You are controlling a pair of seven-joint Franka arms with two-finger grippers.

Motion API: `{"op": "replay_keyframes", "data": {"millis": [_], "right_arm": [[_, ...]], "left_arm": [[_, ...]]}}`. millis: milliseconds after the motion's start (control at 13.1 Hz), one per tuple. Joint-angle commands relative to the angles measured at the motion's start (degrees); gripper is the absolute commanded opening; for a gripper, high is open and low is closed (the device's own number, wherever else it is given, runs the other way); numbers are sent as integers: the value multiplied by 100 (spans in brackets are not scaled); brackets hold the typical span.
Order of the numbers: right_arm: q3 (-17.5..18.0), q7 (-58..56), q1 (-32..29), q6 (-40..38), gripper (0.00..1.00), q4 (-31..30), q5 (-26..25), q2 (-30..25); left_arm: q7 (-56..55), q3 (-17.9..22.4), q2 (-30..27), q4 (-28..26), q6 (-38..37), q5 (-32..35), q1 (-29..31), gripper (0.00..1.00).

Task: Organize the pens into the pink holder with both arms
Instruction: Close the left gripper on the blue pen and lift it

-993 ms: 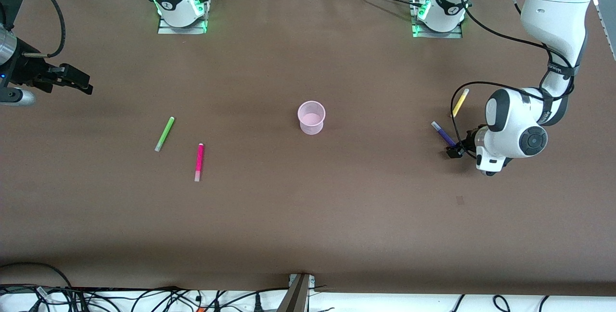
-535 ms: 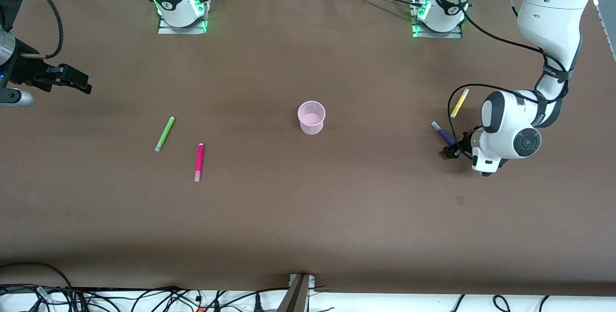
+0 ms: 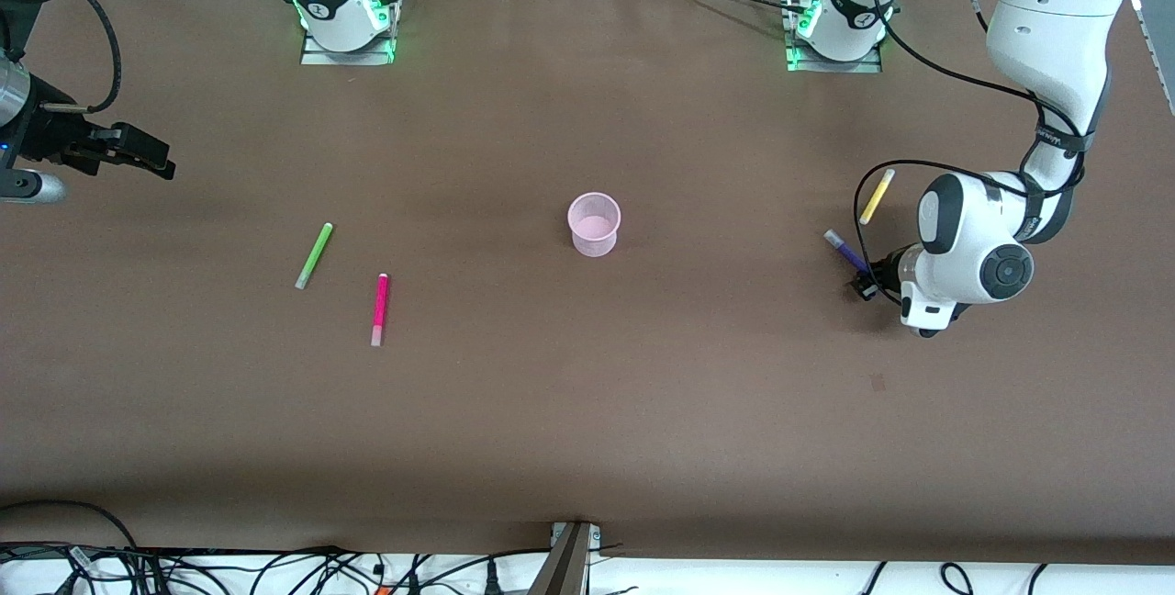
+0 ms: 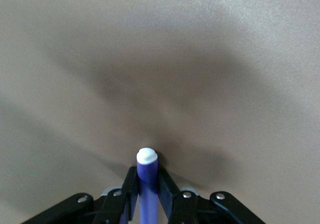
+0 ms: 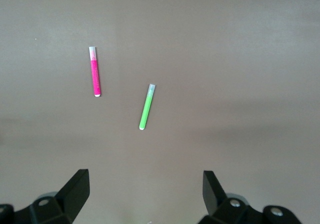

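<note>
The pink holder (image 3: 594, 223) stands upright mid-table. Toward the left arm's end, my left gripper (image 3: 864, 285) is down at the table and shut on the dark purple pen (image 3: 844, 252). In the left wrist view its fingers (image 4: 131, 184) clamp the purple pen (image 4: 147, 160) just below the pale cap. The yellow pen (image 3: 877, 196) lies beside it, farther from the camera. My right gripper (image 3: 147, 157) hangs open over the right arm's end of the table. Under it lie the green pen (image 5: 146, 107) and the magenta pen (image 5: 94, 71), also seen as green pen (image 3: 314, 255) and magenta pen (image 3: 379, 308).
Brown table surface (image 3: 587, 411) runs wide on all sides of the holder. Both arm bases (image 3: 344, 21) sit along the edge farthest from the camera. Cables (image 3: 275, 567) trail below the table's near edge.
My left gripper has closed onto the purple pen, whose capped end shifted slightly. The right arm has hardly moved.
</note>
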Motion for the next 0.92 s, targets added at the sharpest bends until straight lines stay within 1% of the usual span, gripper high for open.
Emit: {"op": "replay_keyframes", "data": {"millis": [0,229,306,382,458,535,688,764,840], "right_arm": [[-47,-71,-30,-59,100,-31,104,-24],[-82,-71,-30,-60,100,-31,104,-15],[-82,-71,-30,-60,100,-31,104,-15],[-82,-71,-30,-60,100,-31,104,-15],[-82,-71,-30,-60,100,-31,104,-15],[-82,-71,-30,-60,100,-31,104,-15],[-82,-71,-30,-60,100,-31,104,-15],[-82,-71,-30,-60,100,-31,104,-15],[-82,-71,-30,-60,100,-31,104,-15]], "left_arm": [[65,-10,-87,177,-317,-58,-36,0],[-57,-230,-605,897,-1580,-92,-27,0],[-171,-343,-728,1143,-1994,-101,-36,0],[-451,-545,-860,1293,-2311,-101,-28,0],[-845,-782,-983,1347,-2401,-101,-27,0],[-1328,-1106,-1054,1356,-2402,-67,-27,0],[-2259,-1739,-1055,1548,-2385,4,-88,0],[-2812,-1907,-1046,1698,-2367,65,-211,0],[-3296,-1944,-1020,1847,-2341,74,-421,0]]}}
